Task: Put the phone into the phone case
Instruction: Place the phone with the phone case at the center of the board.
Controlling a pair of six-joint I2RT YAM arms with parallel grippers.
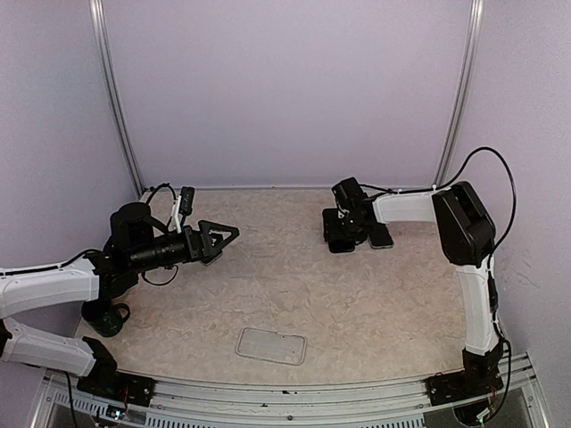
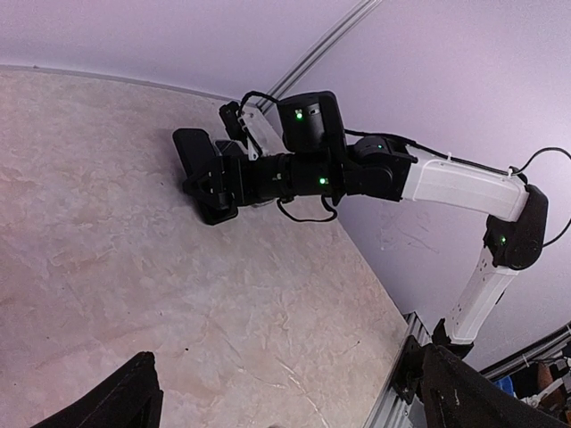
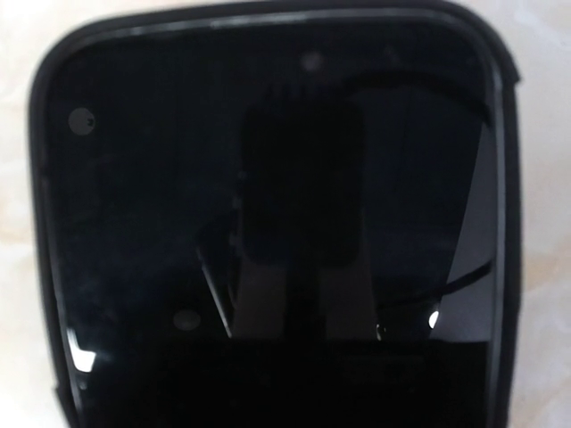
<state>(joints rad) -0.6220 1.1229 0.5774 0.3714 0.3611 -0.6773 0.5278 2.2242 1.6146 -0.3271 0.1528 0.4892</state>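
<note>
Black glass-faced phone fills the right wrist view, screen up, edges roughly square to the frame. That tool's own fingers can't be made out against the dark glass. Top view: the phone lies flat at upper right, poking out from under the right tool. Left wrist view shows that tool's jaws standing apart; can't tell whether they pinch the phone's edges yet. Left tool is spread fully, holding nothing, hovering mid-left. Clear flat plastic phone case sits lower centre, well apart from the phone.

Step as I read it: put down the phone and let go. Keep the grip across the short sides, centred, pads low on the edges, since the glass looks slick and the body thin. Lower it level, then open the jaws. Left tool could pin the case.

Beige marbled surface looks flat and matte. Plain lilac walls, aluminium posts in the back corners, rail along the bottom edge.
</note>
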